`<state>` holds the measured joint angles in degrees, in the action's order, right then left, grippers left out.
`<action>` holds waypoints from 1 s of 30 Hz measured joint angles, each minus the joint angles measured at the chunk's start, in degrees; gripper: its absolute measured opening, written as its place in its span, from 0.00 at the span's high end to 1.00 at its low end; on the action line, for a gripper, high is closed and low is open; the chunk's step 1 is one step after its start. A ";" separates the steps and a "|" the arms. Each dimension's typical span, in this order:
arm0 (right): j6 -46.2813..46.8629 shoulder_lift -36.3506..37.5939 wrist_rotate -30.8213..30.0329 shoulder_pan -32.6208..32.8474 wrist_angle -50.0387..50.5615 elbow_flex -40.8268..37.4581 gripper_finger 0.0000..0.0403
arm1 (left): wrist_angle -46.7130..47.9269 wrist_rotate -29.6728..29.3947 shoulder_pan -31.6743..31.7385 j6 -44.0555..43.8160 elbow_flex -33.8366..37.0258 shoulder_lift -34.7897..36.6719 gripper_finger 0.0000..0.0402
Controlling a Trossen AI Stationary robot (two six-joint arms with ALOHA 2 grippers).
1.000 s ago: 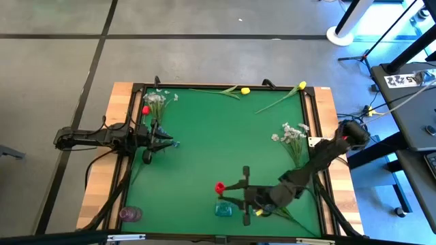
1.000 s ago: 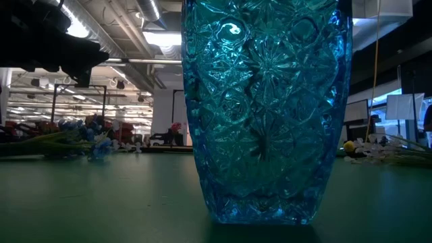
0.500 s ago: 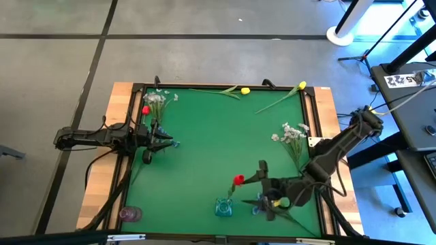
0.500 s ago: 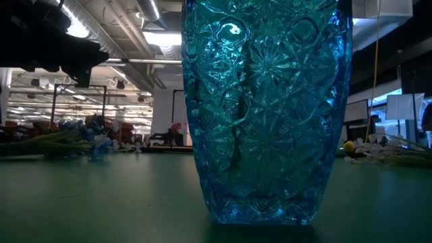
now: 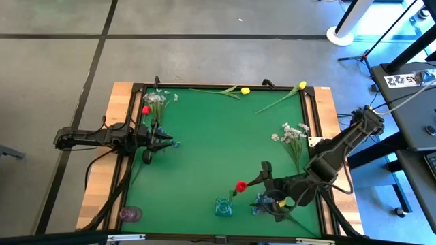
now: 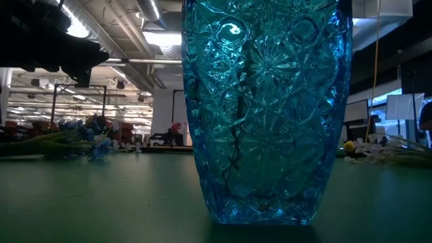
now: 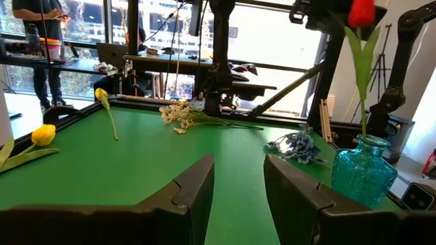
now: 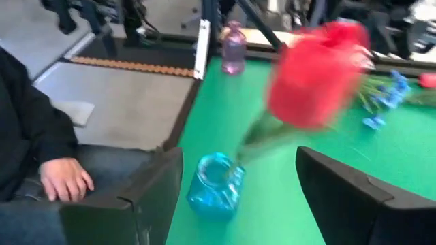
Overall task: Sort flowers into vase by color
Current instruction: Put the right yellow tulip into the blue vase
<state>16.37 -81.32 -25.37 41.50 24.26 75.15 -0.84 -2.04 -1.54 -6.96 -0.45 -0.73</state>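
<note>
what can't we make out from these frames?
- Low view: the teal vase fills the middle of the frame, its mouth and the right gripper out of view; a stalk shows only as dark lines through the glass.
- Right wrist view: the red tulip is motion-blurred; its stalk's entry into the vase is unclear.
- High view: blue flowers beside the right gripper are partly hidden by the arm.

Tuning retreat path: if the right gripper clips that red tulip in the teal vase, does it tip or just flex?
Probably flexes: the red tulip sits on a thin stalk and already leans out of the teal vase. The vase looks like thick cut glass, so likely stays put. The right gripper stands open beside the bloom.
</note>
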 joint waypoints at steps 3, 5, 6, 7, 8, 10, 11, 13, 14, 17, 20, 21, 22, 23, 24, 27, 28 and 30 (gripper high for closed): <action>0.86 0.01 -2.22 -0.04 6.73 3.25 0.29 | 0.00 -0.01 0.00 0.01 0.00 -0.01 0.69; 2.07 0.01 -6.32 -1.08 10.11 4.41 0.29 | 0.00 0.00 0.01 0.02 0.00 -0.01 0.69; 3.45 0.03 -8.63 -1.84 11.49 4.64 0.29 | 0.00 0.00 0.01 0.02 0.00 0.00 0.69; 5.17 0.09 -10.44 -2.85 13.31 4.85 0.29 | 0.00 -0.01 0.00 0.02 0.00 -0.01 0.69; 6.70 0.15 -11.27 -4.14 15.38 4.86 0.29 | 0.00 0.00 0.00 0.02 0.00 0.00 0.69; 8.66 0.20 -10.37 -7.39 20.15 4.86 0.29 | 0.00 -0.02 0.00 0.00 0.00 -0.02 0.69; 8.93 0.20 -8.85 -9.12 22.22 4.84 0.29 | 0.00 -0.01 0.00 0.02 0.00 0.00 0.69; 8.08 0.20 -4.82 -12.65 24.50 4.82 0.29 | 0.00 -0.01 0.00 0.01 0.00 -0.01 0.69; 6.46 0.20 -2.53 -14.47 24.42 4.82 0.29 | 0.00 0.00 0.00 0.00 0.00 -0.01 0.69; 0.76 0.20 4.12 -19.43 23.90 4.82 0.29 | 0.00 -0.02 0.00 0.02 0.00 -0.02 0.69; -3.56 0.67 6.52 -24.58 26.17 4.82 0.29 | 0.00 0.00 0.01 0.01 0.00 -0.01 0.69; -4.42 1.19 6.05 -26.57 27.80 4.80 0.29 | 0.00 0.00 0.02 0.00 0.00 -0.02 0.69; -4.54 1.92 4.83 -28.84 29.35 4.80 0.29 | 0.00 -0.02 0.02 0.02 0.00 -0.02 0.69; -4.23 2.78 3.29 -31.29 30.83 4.80 0.29 | 0.00 0.00 0.00 0.01 0.00 0.00 0.69; -2.94 3.61 1.43 -34.10 32.06 4.80 0.29 | 0.00 0.00 0.00 0.02 0.00 -0.02 0.69; 4.40 5.36 -4.62 -43.40 32.33 4.77 0.29 | 0.00 0.00 0.00 0.02 0.00 0.00 0.69; 7.57 5.51 -6.85 -46.52 32.05 4.55 0.29 | 0.00 -0.01 0.01 0.01 0.00 -0.01 0.69; 14.76 5.43 -10.45 -52.43 31.67 3.53 0.29 | 0.00 0.00 0.00 0.00 0.00 -0.02 0.69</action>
<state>31.13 -75.89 -35.83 -10.93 55.93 78.67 -0.84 -2.04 -1.54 -6.96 -0.45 -0.75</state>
